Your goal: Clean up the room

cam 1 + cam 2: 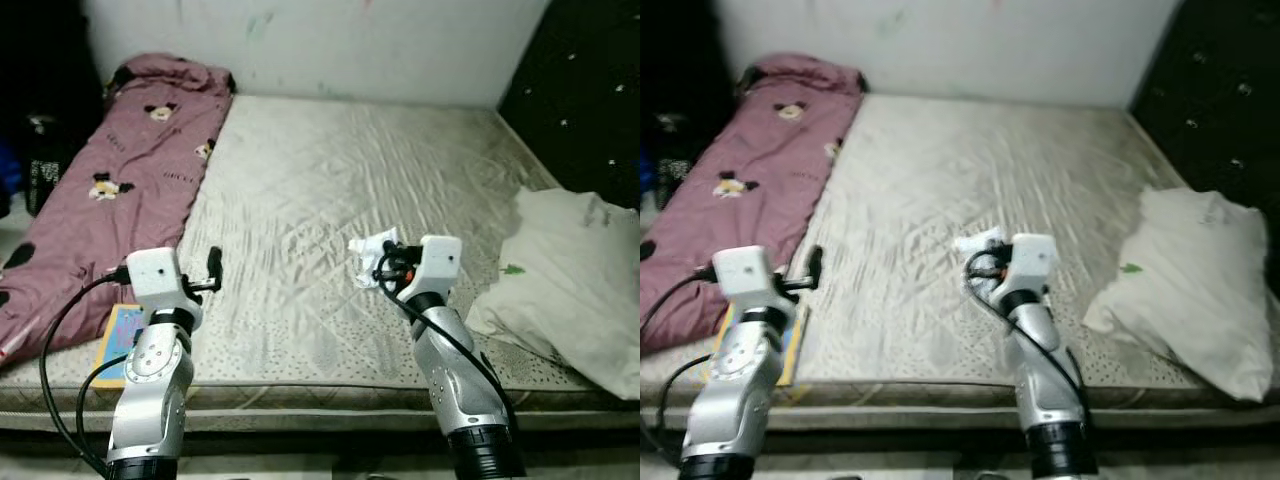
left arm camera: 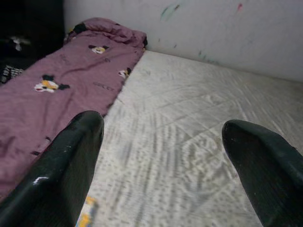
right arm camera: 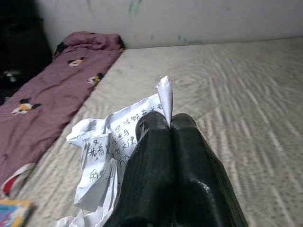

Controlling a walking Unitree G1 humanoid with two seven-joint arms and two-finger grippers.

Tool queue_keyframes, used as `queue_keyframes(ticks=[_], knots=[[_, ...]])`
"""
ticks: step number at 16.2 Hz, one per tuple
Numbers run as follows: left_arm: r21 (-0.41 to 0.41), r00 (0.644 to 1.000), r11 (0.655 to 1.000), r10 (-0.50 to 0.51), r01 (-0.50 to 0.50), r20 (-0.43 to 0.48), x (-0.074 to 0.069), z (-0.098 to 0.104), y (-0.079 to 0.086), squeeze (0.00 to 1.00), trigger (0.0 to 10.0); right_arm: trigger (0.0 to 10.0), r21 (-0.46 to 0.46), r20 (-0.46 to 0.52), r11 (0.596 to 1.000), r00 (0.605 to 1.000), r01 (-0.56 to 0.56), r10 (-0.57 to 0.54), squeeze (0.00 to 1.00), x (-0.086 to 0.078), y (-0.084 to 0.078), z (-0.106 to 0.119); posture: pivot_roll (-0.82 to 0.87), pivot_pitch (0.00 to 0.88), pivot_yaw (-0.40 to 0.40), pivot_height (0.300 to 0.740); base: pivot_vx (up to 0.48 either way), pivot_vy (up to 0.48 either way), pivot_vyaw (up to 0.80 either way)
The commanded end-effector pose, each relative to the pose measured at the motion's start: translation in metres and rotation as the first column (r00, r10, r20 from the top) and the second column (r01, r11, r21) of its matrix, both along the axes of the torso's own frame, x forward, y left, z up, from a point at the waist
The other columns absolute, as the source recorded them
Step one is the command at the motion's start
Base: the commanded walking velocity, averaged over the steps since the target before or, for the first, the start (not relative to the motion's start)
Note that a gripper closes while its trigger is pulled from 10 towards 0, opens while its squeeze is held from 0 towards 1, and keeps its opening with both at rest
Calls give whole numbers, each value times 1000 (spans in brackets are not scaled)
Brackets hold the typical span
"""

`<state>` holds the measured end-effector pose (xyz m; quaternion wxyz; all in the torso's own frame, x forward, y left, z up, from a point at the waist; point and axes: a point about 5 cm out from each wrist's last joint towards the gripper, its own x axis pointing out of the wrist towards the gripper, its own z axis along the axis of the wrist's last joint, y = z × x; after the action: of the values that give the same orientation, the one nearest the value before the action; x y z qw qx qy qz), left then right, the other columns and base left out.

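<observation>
Looking down from the head, we see a bed [image 1: 330,200] with a pale quilted mattress running up to a white wall [image 1: 320,40]. A purple blanket [image 1: 110,190] printed with cartoon mice lies along the bed's left side, reaching a bunched end by the wall. On the right edge a white pillow [image 1: 570,280] slumps partly off the mattress. A colourful book [image 1: 122,340] lies at the near left corner, just beside the blanket and partly hidden by our left arm.

Our right hand [image 1: 378,262] is held over the near middle of the mattress, its fingers [image 3: 165,156] pressed together on a crumpled paper [image 3: 111,142] with handwriting on it. The paper sticks out to the left of the fingers and stands up past their tips.

Our left hand [image 1: 214,268] is raised over the mattress near the blanket's edge, its fingers [image 2: 71,156] spread wide with nothing between them.
</observation>
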<state>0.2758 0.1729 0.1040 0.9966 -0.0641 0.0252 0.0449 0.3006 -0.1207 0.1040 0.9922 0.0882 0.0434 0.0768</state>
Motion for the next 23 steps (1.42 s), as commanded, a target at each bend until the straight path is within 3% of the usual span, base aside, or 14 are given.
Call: queue_keyframes(ticks=[1,4,13,23], knots=[[-6,1000,1000,-16,16,-6,2,0,-7,0,10000,10000,0,16,1000,1000,9,-9,0,2,-5,5,71,0,-30,740,0,480,0],[-5,1000,1000,-17,17,12,3,2,-7,0,10000,10000,2,10,1000,1000,-3,3,0,2,-4,4,69,0,-32,740,0,404,0],[-33,996,997,-73,74,56,0,7,-10,0,10000,10000,-2,1,1000,1000,-21,21,0,0,-2,2,65,0,-32,740,0,0,0],[-47,994,994,-96,98,51,-1,6,-11,0,10000,10000,-9,2,1000,1000,-25,25,0,0,-2,2,68,0,-34,740,292,0,0]])
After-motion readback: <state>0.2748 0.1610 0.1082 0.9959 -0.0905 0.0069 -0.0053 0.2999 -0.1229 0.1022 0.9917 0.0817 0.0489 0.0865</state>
